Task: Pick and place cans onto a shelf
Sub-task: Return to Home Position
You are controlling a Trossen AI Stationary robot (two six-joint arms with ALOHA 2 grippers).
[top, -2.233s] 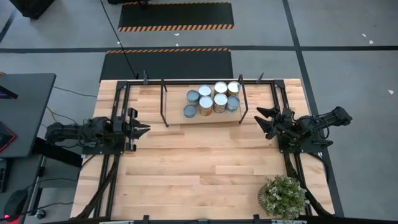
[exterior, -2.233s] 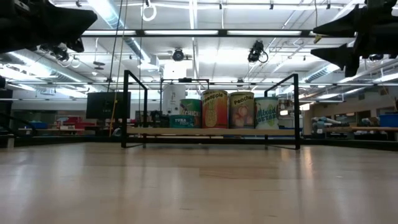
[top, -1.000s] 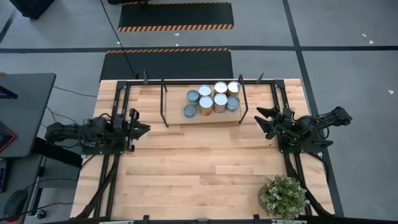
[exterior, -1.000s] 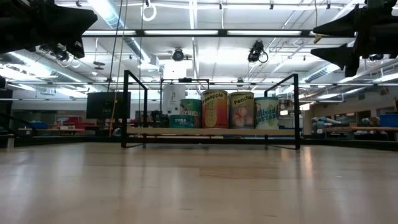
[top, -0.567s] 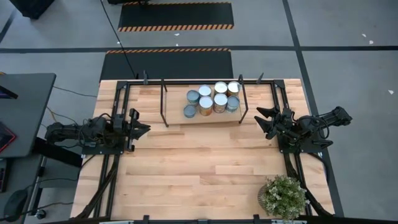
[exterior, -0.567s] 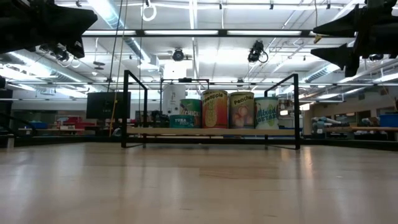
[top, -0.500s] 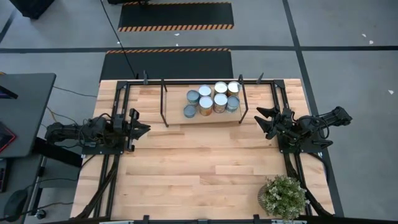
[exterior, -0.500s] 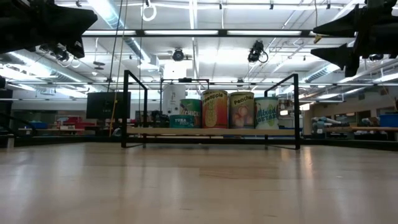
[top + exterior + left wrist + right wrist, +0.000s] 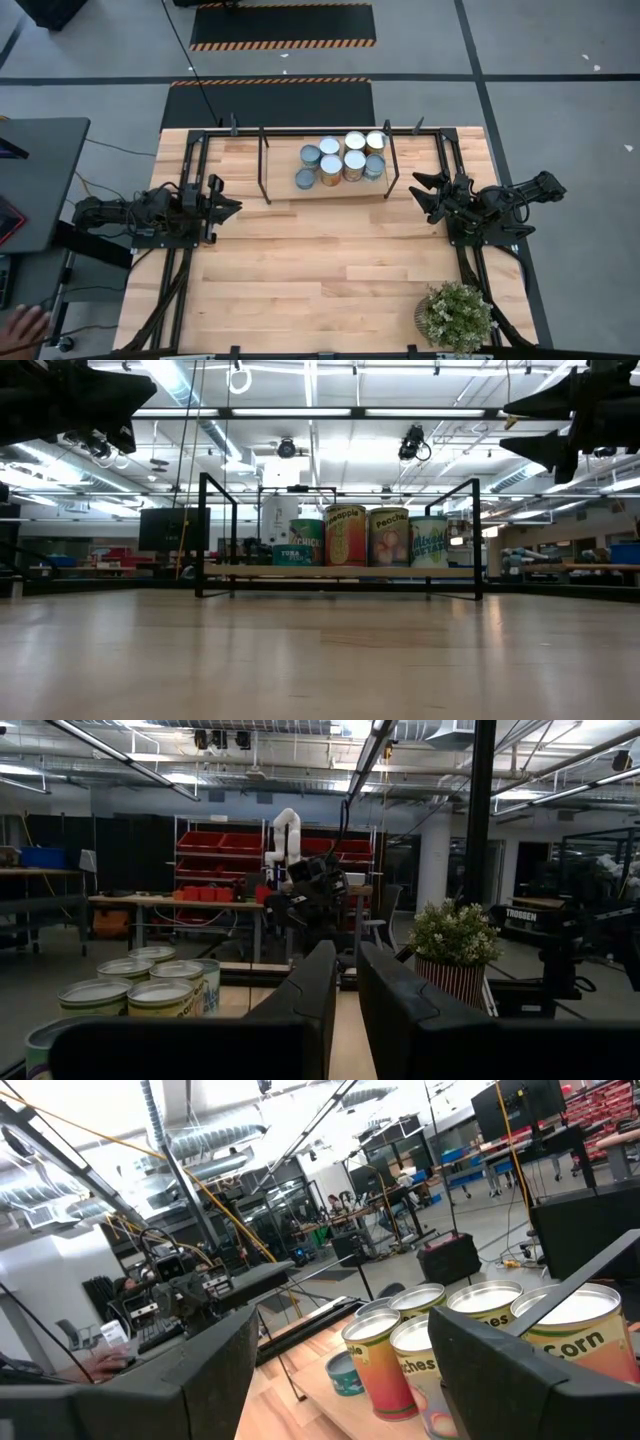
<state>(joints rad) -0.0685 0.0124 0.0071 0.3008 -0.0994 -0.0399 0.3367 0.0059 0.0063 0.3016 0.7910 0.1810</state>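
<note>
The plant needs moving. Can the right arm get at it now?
Probably yes: the plant stands alone on the right arm's side, with bare table between it and the open right gripper, though that gripper points away.

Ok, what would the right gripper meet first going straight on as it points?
Probably the near end frame of the shelf, then the cans behind. The right gripper, open, aims there; its height is unclear. The left gripper waits opposite.
</note>
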